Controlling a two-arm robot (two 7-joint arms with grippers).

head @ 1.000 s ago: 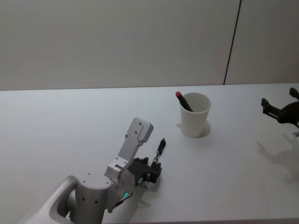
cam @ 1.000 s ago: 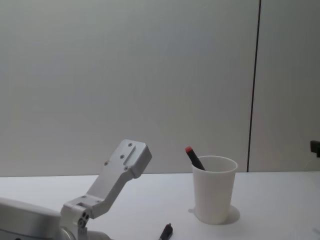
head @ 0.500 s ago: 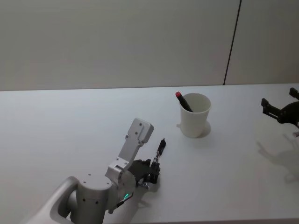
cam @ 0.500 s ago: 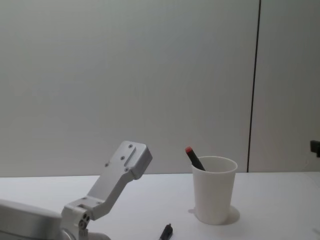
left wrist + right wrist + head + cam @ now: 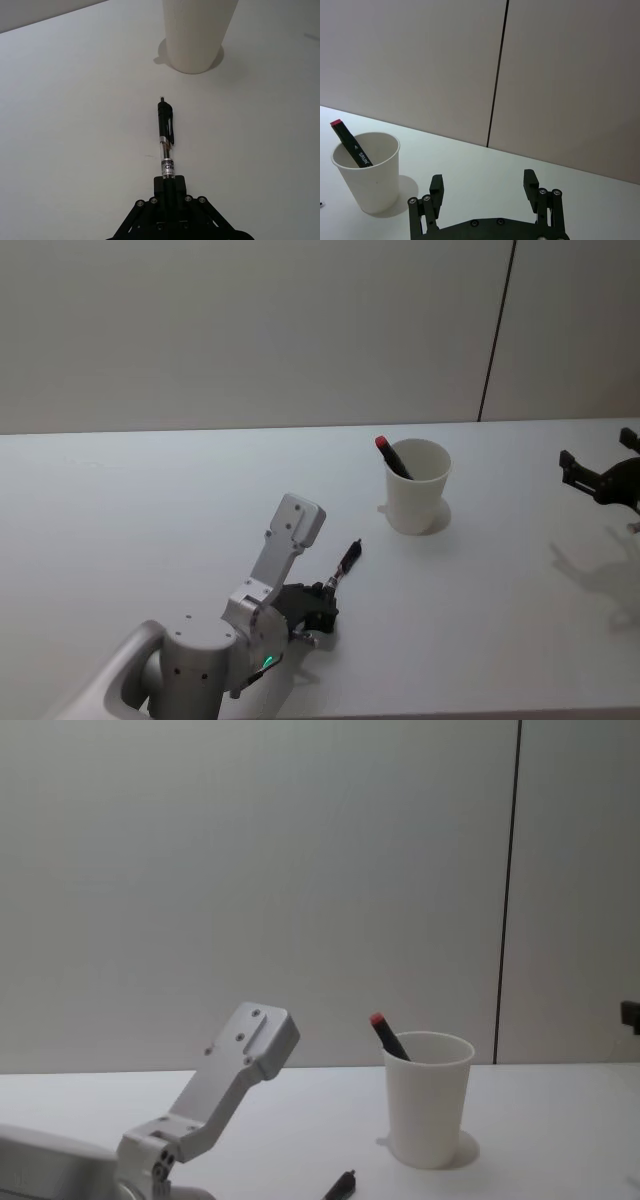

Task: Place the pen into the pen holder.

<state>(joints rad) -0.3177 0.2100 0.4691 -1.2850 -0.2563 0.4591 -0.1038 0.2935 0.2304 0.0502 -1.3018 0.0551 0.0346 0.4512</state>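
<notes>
1. L gripper (image 5: 169,185): low over the table (image 5: 150,500), on the robot's near side. Its fingers are clamped on one end of the pen (image 5: 165,137), which sticks out fwd toward the cup (image 5: 417,492).
2. Pen: near-level, free end aimed at the cup but well short of it. Cannot tell whether it is clear of the table.
3. Cup: upright, ahead and to the right of L gripper. A red-capped marker (image 5: 392,457) leans inside against the left rim, so the free opening is centre-right.
4. R gripper (image 5: 483,180): parked at far right above the table, fingers apart, empty.
5. Step in hand (judged): carry the pen to the cup. The grip is at the very end, so the pen acts as a long lever and may pivot in the fingers. Move slowly, no jerks.
6. Lift first, high enough that the free end passes over the rim. The cup looks like light paper, so a side knock would prob. tip or shove it.
7. Then tilt the wrist so the free end points down. Centre it over the open side away from the marker, lower until the end is inside, and only then let go.
8. Risk: letting go w/ the pen near-level means it could bridge the rim and roll off.
</notes>
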